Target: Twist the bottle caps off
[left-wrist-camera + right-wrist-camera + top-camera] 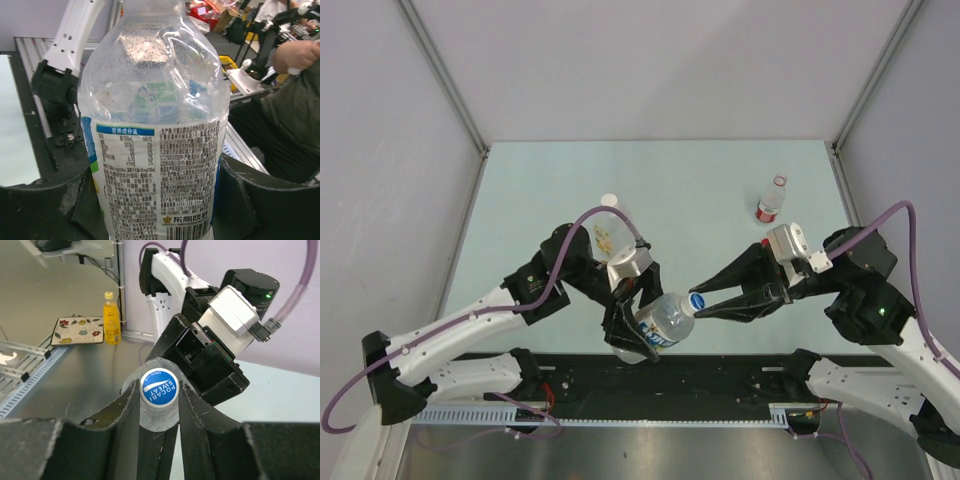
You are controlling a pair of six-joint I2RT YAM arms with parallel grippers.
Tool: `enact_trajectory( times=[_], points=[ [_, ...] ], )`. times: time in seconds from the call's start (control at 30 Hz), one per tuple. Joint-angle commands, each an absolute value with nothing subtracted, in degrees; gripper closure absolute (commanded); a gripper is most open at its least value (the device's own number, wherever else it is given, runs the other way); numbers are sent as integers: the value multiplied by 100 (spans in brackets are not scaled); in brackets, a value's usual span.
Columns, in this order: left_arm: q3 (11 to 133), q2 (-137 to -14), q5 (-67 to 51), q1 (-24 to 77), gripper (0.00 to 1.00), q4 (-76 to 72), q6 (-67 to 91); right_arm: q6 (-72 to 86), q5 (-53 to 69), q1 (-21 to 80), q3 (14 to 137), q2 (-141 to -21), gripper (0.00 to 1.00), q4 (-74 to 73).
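Clamping the body of a clear bottle (660, 322) with a blue label, the left gripper (632, 318) holds it off the desk (670, 170) near the front edge. The bottle is between the two arms, lying almost level with its neck pointing toward the right arm. In the left wrist view the bottle fills the frame with its printed label and barcode facing the camera, and the black fingers (45, 205) press against it at both lower sides. The right gripper (701, 303) is opening around the blue cap (159, 386), which sits on the bottle's clear neck. The right wrist view shows the cap's round top with white lettering and a finger touching it on each side. How far the cap is turned on its thread cannot be told. Farther back on the left of the desk, a large bottle (608, 235) with an orange-green label is partly hidden by the left arm. A white cap (610, 200) shows at its far end, and whether that bottle stands or lies cannot be told. A small red-labelled bottle (770, 205) stands upright toward the far right of the desk, well apart from both grippers; its top is too small to tell whether a cap is on it.
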State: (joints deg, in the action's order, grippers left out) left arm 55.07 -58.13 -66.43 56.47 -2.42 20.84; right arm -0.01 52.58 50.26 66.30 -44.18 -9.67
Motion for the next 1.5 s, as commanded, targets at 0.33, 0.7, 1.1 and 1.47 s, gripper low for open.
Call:
enact_trajectory(
  times=[0.33,0.7,1.1,1.47],
  points=[
    [5933,-5379,-3958,5572,100,509,571,1660,1725,4623,6680,-3666,12,-862],
    [6047,-5721,1321,6732,100,949,-210,2917,-720,4676,6680,-4051,14,-1274],
    [6038,-6222,3822,7479,100,642,-589,3542,-1608,5080,6680,-4649,21,-1530],
    [6038,-6311,3990,7629,100,554,-659,3524,-1854,5379,6680,-4966,24,-1547]
  ],
)
